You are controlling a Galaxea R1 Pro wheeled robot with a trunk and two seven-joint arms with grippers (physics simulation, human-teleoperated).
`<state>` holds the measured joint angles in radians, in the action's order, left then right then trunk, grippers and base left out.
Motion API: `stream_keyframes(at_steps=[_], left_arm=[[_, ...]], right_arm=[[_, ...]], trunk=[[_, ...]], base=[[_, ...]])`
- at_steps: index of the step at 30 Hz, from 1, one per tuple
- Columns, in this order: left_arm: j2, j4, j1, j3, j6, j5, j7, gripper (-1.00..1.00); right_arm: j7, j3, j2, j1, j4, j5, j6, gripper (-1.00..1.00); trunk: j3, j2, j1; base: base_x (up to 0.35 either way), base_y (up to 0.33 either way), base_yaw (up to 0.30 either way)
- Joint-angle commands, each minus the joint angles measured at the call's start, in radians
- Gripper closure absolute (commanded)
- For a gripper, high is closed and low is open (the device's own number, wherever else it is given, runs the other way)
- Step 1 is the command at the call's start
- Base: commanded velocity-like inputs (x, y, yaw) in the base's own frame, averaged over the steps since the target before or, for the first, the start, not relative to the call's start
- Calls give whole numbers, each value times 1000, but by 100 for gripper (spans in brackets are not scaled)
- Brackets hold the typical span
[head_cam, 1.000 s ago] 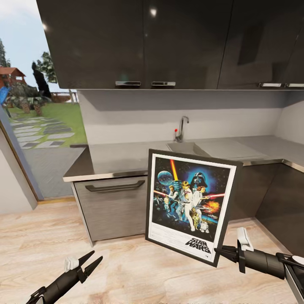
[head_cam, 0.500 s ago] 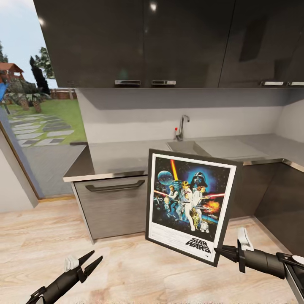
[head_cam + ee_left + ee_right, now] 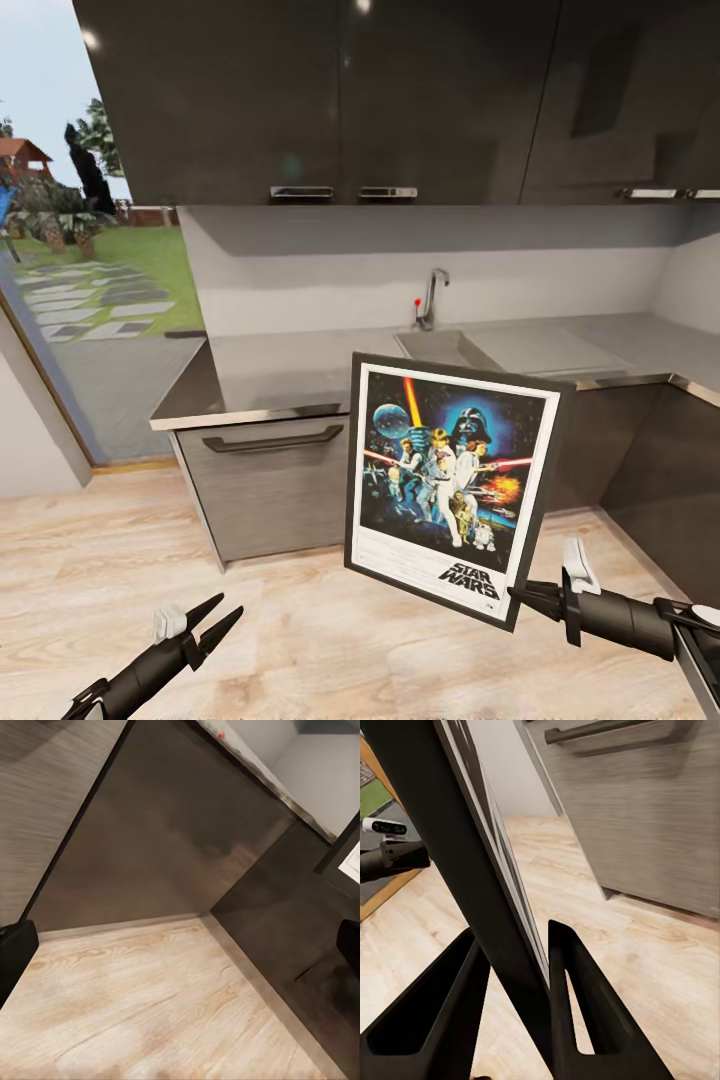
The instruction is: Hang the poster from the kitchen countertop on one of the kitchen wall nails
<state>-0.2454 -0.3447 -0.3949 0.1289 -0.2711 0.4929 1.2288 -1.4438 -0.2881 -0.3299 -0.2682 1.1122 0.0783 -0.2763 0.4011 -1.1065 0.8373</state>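
A: Checking stage. Biggest things first: kitchen countertop runs across the middle of our head view, sink and tap at about 1 o'clock from frame centre, dark upper cabinets at 12. Nothing lies on the slab that we can see.

B: So pickup is done. Poster is off the counter, held upright in the air in front of the lower cabinets, tilted a little, artwork facing us.

A: Right gripper has it at the frame's 5 o'clock corner. Fingers closed on the black edge.

B: Left gripper sits low at 7 o'clock, fingers parted, nothing in it.

A: What's left, as we judge it: find a nail, carry the poster over, hang it. We can't make out a nail head on the pale backsplash from here; too small to tell.

B: View differences. Right wrist view gives us the grip itself: poster edge-on, one finger on each face. Head view can't show that clamp.

A: Left wrist view shows floor and the cabinet corner, and just a sliver of the poster's corner. Head view shows the most wall.
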Motion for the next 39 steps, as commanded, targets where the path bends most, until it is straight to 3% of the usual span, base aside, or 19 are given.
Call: stream_keyframes(at_steps=[1,14,16,18,19,23,39], left_arm=[[0,1,-1,1,-6,1,3,-100],[0,4,-1,2,-5,1,3,-100],[1,35,-1,2,-7,1,-3,-100],[2,64,0,2,-9,1,-31,-100],[0,104,-1,3,-15,2,-84,-100],[-3,155,0,6,-18,3,-99,-100],[-3,167,0,6,-17,1,-103,-100]], right_arm=[[-4,0,0,-1,0,4,-12,100],[-5,1,0,0,0,6,-10,100],[-4,1,0,0,-1,5,-8,100],[8,1,0,0,-1,5,-8,100],[29,1,0,0,-2,5,-7,100],[35,2,0,0,-1,8,-9,100],[36,1,0,0,0,13,-14,100]], trunk=[[0,7,-4],[-33,98,-54],[-39,112,-61],[-45,126,-69],[-48,133,-73],[-61,161,-88],[-111,273,-150]], base=[[0,0,0],[0,0,0],[0,0,0],[0,0,0],[0,0,0],[0,0,0],[0,0,0]])
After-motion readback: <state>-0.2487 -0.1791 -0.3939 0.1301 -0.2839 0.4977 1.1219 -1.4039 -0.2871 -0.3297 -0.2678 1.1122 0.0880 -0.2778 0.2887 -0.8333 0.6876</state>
